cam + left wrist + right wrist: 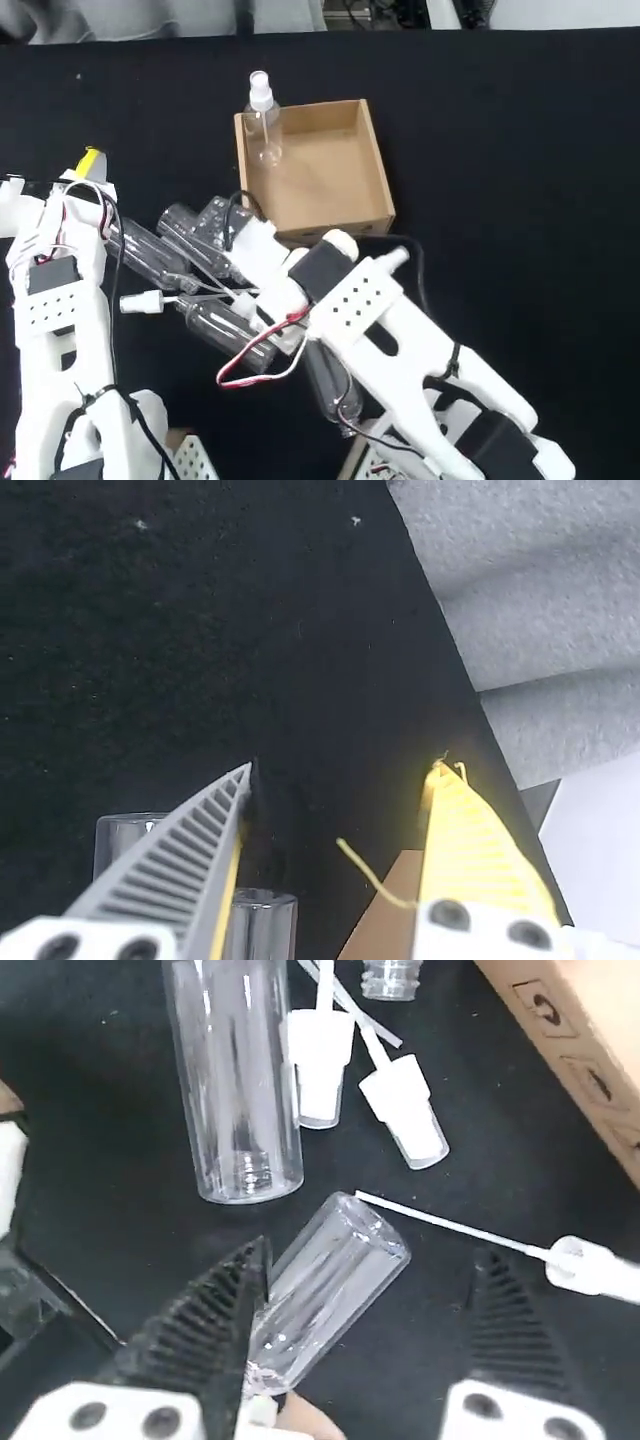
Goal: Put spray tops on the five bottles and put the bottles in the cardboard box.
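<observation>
A clear bottle with a spray top (263,118) stands leaning at the far left corner of the cardboard box (335,215). Several topless clear bottles (152,252) lie on the black table left of the box. My right gripper (376,1250) is open and low over them, with one lying bottle (335,1265) between its fingers, close to one finger (215,1330). Loose spray tops (321,1052) (407,1112) lie just beyond it, and a third with a long tube (590,1263) lies to the side. My left gripper (343,770) hangs open and holds nothing, at the left of the table (90,165).
Another bottle (335,385) lies under the right arm. A spray top (140,302) lies between the two arms. The box wall (590,1050) is close beside the right gripper. The table's left edge (470,690) runs near the left gripper.
</observation>
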{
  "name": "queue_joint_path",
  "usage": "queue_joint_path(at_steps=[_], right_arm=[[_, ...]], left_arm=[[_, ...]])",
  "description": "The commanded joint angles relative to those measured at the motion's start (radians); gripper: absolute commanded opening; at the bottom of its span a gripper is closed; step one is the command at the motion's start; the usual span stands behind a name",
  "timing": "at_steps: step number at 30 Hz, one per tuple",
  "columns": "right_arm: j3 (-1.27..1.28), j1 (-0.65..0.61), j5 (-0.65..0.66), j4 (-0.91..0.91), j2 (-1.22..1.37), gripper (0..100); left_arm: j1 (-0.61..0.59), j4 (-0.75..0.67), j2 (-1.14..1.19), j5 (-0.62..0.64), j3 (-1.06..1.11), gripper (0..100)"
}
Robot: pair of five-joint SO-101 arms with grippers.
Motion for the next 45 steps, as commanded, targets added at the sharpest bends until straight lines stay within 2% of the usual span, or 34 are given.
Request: queue_joint_path(at_steps=[1,8,15,30,34,42,45], right_arm=[[0.002,-0.069,-0.052,-0.091,-0.053,27.6],[0.131,-0.236,-0.055,-0.376,-0.002,27.6],[0.128,-0.245,-0.051,-0.531,0.171,27.6],[-0.005,-0.245,-0.049,-0.559,0.398,27.9],[-0.007,-0.244,-0.049,-0.612,0.450,27.6],[-0.005,-0.244,-0.051,-0.606,0.481,27.3],[-0.010,-0.244,-0.051,-0.575,0.472,20.2]], left_arm=[[-0.008,-0.021,-0.035,0.002,-0.028,25],[-0.031,-0.021,-0.035,0.002,-0.028,25],[-0.031,-0.021,-0.035,0.002,-0.028,25],[-0.031,-0.023,-0.035,0.002,-0.028,25],[-0.031,-0.077,-0.026,0.002,-0.018,25],[-0.031,-0.080,-0.026,0.002,-0.018,25],[-0.033,-0.078,-0.026,0.002,-0.018,25]])
